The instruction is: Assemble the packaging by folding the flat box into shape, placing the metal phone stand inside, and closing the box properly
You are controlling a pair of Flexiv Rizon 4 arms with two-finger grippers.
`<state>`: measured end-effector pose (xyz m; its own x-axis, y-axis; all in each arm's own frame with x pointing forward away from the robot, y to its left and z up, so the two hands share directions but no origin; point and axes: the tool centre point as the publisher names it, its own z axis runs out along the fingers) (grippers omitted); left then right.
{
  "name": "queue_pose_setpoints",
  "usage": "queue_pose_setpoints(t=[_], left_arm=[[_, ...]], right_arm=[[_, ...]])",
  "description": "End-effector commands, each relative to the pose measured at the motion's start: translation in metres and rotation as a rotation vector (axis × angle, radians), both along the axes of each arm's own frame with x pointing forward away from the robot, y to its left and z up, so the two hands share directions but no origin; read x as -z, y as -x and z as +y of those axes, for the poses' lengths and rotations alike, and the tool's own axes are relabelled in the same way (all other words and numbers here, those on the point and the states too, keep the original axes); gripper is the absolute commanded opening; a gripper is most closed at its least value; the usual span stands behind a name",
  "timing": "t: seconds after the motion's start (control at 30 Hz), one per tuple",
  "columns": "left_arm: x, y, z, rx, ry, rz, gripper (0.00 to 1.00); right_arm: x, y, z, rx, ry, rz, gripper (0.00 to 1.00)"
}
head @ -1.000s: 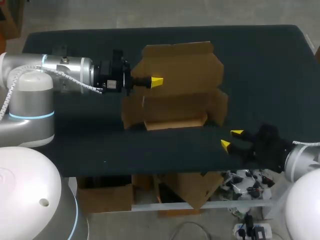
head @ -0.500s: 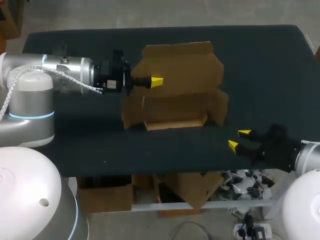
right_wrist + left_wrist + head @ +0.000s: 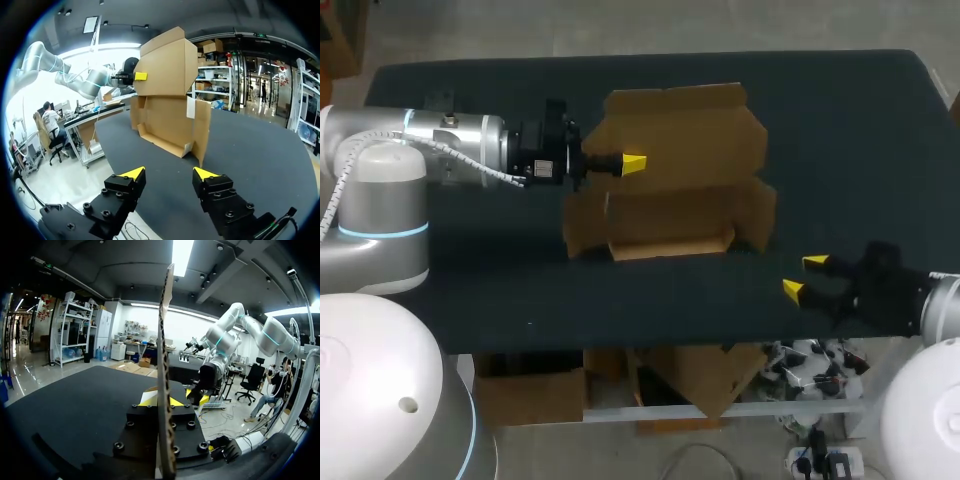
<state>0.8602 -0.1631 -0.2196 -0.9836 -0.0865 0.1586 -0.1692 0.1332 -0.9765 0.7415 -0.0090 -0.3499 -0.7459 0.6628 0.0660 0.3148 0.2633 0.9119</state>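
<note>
Two hands logged: left hand (image 3: 632, 163) pinches the upright back flap of the box (image 3: 680, 140) on the bench (image 3: 840, 130) from the box's left; right hand (image 3: 802, 277), spread and empty, hovers off its front-right corner.

Half-folded brown cardboard box (image 3: 670, 210) (top open) stands upright.

The box (image 3: 680, 130) is seen to be matt brown cardboard. The table (image 3: 850, 130) is covered with dark, matt cloth.

Silver-white arms (image 3: 390, 150), black yellow-tipped jaws
</note>
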Motion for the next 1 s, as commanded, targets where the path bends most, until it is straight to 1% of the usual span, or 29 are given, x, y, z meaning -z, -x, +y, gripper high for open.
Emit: queue_pose_setpoints(t=[0.03,0.23,0.4,0.47,0.5,0.53,0.57,1.0], left_arm=[[0.0027,-0.0001,-0.0011,0.001,0.001,0.001,0.00],[0.0027,-0.0001,-0.0011,0.001,0.001,0.001,0.00],[0.0027,-0.0001,-0.0011,0.001,0.001,0.001,0.00],[0.0027,-0.0001,-0.0011,0.001,0.001,0.001,0.00],[0.0027,-0.0001,-0.0011,0.001,0.001,0.001,0.00],[0.0027,-0.0001,-0.0011,0.001,0.001,0.001,0.00],[0.0027,-0.0001,-0.0011,0.001,0.001,0.001,0.00],[0.0027,-0.0001,-0.0011,0.001,0.001,0.001,0.00]], right_arm=[[-0.0022,0.0019,-0.0021,-0.001,0.000,-0.001,0.69],[-0.0004,0.0007,-0.0034,-0.002,0.003,0.005,0.70],[0.0008,-0.0006,-0.0050,-0.002,0.004,0.007,0.68],[0.0021,-0.0010,-0.0058,-0.004,0.004,0.009,0.73],[0.0029,-0.0012,-0.0061,-0.005,0.004,0.010,0.84],[0.0036,-0.0013,-0.0062,-0.006,0.005,0.012,0.97],[0.0042,-0.0015,-0.0065,-0.007,0.005,0.013,1.00],[0.0019,0.0008,-0.0084,-0.017,0.024,0.006,1.00]])
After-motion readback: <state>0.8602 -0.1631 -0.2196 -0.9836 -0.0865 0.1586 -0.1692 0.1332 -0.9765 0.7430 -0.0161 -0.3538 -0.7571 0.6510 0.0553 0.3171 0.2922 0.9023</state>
